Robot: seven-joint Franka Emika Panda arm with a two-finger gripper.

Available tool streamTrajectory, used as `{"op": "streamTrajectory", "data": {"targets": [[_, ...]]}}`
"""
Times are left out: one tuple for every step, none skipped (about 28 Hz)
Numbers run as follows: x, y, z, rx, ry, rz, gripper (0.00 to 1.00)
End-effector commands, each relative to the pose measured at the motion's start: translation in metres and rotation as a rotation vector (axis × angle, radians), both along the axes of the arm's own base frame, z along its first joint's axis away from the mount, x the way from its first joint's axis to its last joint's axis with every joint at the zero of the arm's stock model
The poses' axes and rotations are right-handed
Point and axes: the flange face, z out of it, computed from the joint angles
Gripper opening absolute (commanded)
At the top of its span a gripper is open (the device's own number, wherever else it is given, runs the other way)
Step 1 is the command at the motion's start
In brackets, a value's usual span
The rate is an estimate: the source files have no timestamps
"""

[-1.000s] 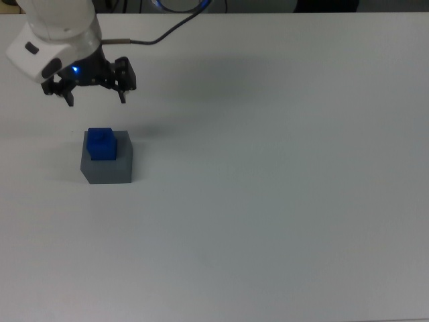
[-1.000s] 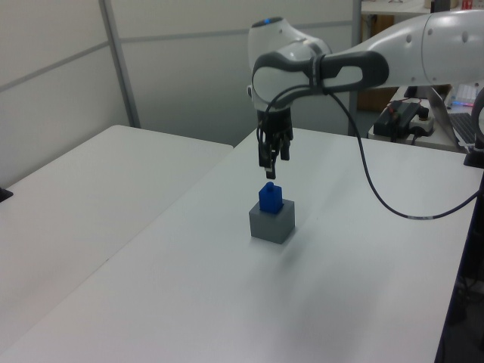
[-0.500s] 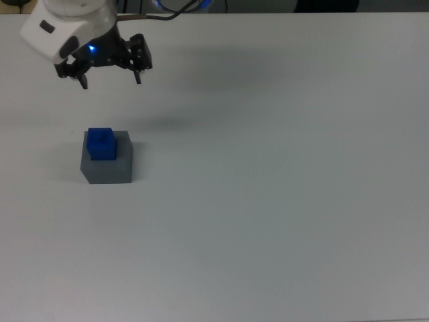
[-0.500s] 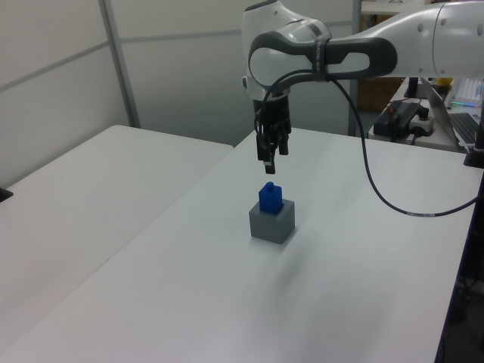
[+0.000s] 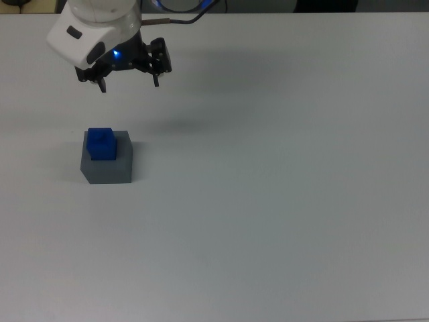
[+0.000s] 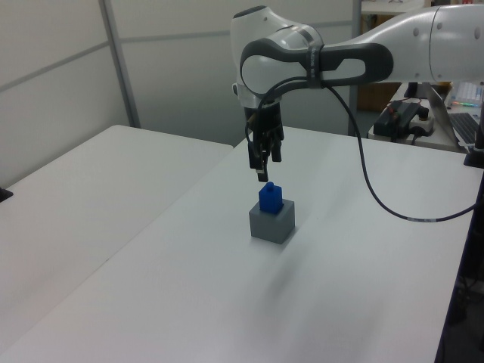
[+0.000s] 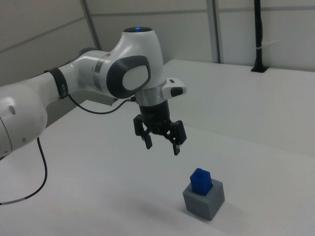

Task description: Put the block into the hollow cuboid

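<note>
A white robot arm hangs above a plain white counter [image 5: 281, 201]. Its black two-finger hand [image 7: 161, 143] points downward with the fingers spread apart and nothing between them.

The small solid dark-blue rectangular block [image 5: 101, 143] sits in the square recess of the grey matte hollow cuboid [image 5: 107, 168], a thick-walled box resting flat on the counter. The block's upper part rises above the box's rim, so it looks seated in the recess but not sunk out of sight (how deep it goes cannot be seen).

The hand is well clear of both: up in the air and, in the top view, beyond the box toward the top view's upper edge. In the left view [image 6: 262, 157] it hangs above the block [image 6: 270, 197], apart from it. An empty, spread hand held away from the box suggests the block has been let go, and the task looks essentially complete.

The block stands upright, its long axis apparently vertical, running straight down into the box [image 7: 204, 199]. Its side faces line up roughly with the box's walls, not turned across them. In the right view the block [image 7: 201, 180] shows no clear lean.
</note>
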Motion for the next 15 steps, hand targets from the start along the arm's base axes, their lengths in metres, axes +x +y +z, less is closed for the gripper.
{"op": "streamTrajectory", "data": {"targets": [[-0.0035, -0.0019, 0.0021, -0.002, 0.013, -0.004, 1.00], [-0.0036, -0.0019, 0.0020, -0.002, 0.015, -0.004, 1.00], [-0.0038, -0.0020, 0.0019, -0.003, 0.016, -0.004, 1.00], [-0.0042, -0.0020, 0.0016, -0.003, 0.019, -0.003, 1.00], [-0.0047, -0.0020, 0.0024, -0.003, 0.019, -0.003, 1.00], [-0.0047, -0.0020, 0.0025, -0.003, 0.019, -0.003, 1.00], [-0.0048, -0.0020, 0.0023, -0.003, 0.021, -0.004, 1.00], [-0.0050, -0.0020, 0.0016, -0.003, 0.022, -0.009, 1.00], [-0.0047, -0.0020, 0.0007, -0.003, 0.024, -0.012, 1.00], [-0.0047, -0.0020, 0.0007, -0.003, 0.024, -0.014, 1.00], [-0.0046, -0.0010, 0.0007, -0.003, 0.024, -0.014, 1.00], [-0.0049, -0.0010, 0.0016, -0.003, 0.022, -0.014, 1.00], [-0.0051, -0.0010, 0.0015, -0.003, 0.024, -0.014, 1.00], [-0.0065, -0.0009, 0.0028, -0.003, 0.028, -0.014, 1.00], [-0.0072, -0.0020, 0.0030, -0.004, 0.033, -0.015, 1.00]]}}
